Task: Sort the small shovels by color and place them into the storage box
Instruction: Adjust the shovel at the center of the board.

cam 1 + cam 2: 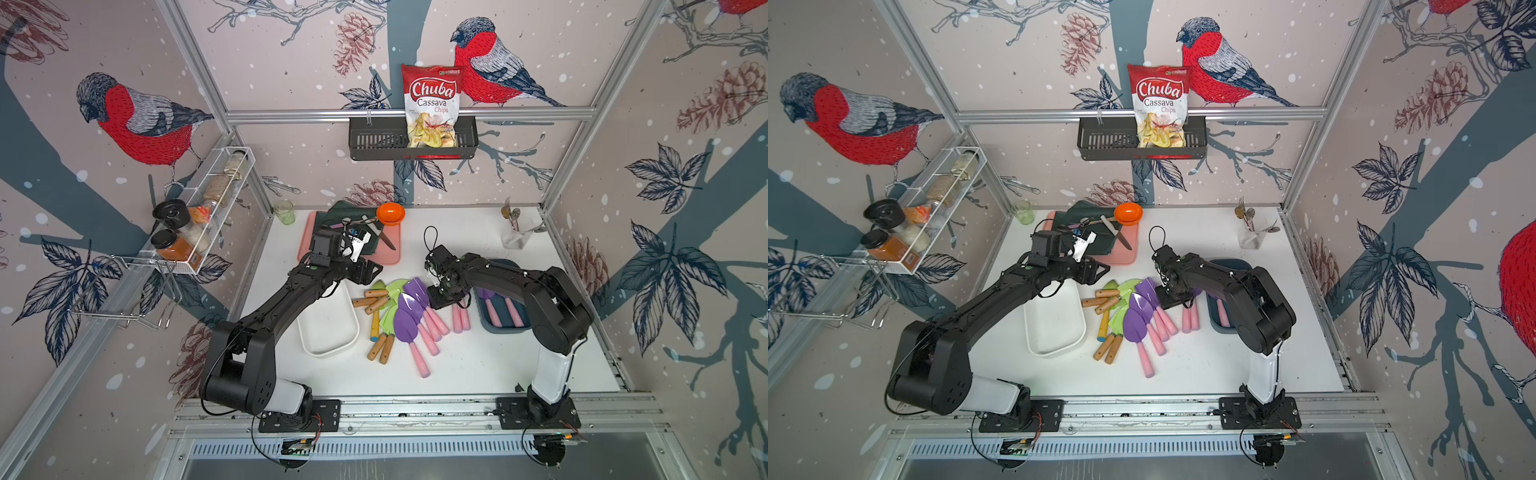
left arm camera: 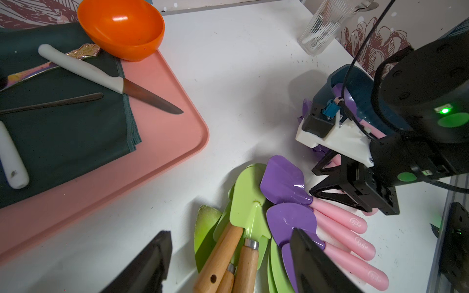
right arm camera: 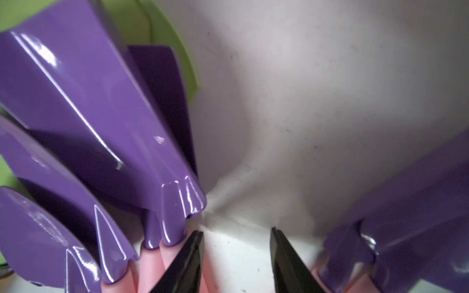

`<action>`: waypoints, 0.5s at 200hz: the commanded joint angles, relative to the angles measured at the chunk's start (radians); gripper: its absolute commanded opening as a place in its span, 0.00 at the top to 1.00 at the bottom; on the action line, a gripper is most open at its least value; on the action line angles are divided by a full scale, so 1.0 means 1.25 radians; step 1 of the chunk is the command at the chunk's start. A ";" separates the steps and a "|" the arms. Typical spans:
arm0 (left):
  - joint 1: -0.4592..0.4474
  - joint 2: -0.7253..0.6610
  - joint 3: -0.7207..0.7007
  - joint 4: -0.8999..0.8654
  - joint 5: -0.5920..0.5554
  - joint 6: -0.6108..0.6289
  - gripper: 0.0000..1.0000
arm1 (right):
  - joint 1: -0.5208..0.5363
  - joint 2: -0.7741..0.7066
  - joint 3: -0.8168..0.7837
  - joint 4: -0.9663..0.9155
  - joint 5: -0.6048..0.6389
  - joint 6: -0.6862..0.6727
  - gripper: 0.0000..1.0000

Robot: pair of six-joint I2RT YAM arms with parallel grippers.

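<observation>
you're on the purple shovels (image 1: pixel 409 309): right gripper (image 3: pixel 237 232) part open, empty, fingers (image 3: pixel 286 266) just beside a pink handle (image 3: pixel 168 256); straddle it before closing. left gripper (image 2: pixel 229 232) hovers wide open, empty.

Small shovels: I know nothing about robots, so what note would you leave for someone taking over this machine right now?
Left gripper: open, hovering over the green shovels, holding nothing.
Right gripper: open, low among the purple shovels at their handle ends; nothing gripped.
Done: at least two purple shovels lie in the blue box.
Left: the mixed pile on the table between the boxes. Purple ones go to the blue box; the green ones probably go to the white box, which shows nothing inside yet.
</observation>
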 commanded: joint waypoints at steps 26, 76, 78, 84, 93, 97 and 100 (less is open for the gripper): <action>0.009 -0.010 -0.006 0.003 0.010 0.004 0.23 | 0.023 -0.023 -0.010 -0.018 -0.009 0.003 0.53; 0.011 -0.010 -0.018 0.015 0.014 -0.010 0.23 | 0.036 -0.079 -0.018 -0.046 0.030 0.040 0.53; 0.011 -0.009 -0.018 0.015 0.014 -0.010 0.23 | 0.038 -0.081 -0.018 -0.048 0.032 0.042 0.53; 0.011 -0.009 -0.019 0.016 0.014 -0.011 0.23 | 0.042 -0.093 -0.016 -0.051 0.034 0.047 0.53; 0.012 -0.008 -0.020 0.017 0.014 -0.013 0.23 | 0.050 -0.108 -0.016 -0.051 0.032 0.054 0.52; 0.012 -0.008 -0.020 0.019 0.014 -0.013 0.23 | 0.054 -0.114 -0.018 -0.050 0.030 0.058 0.52; 0.011 -0.006 -0.019 0.019 0.015 -0.014 0.23 | 0.057 -0.119 -0.020 -0.048 0.029 0.060 0.52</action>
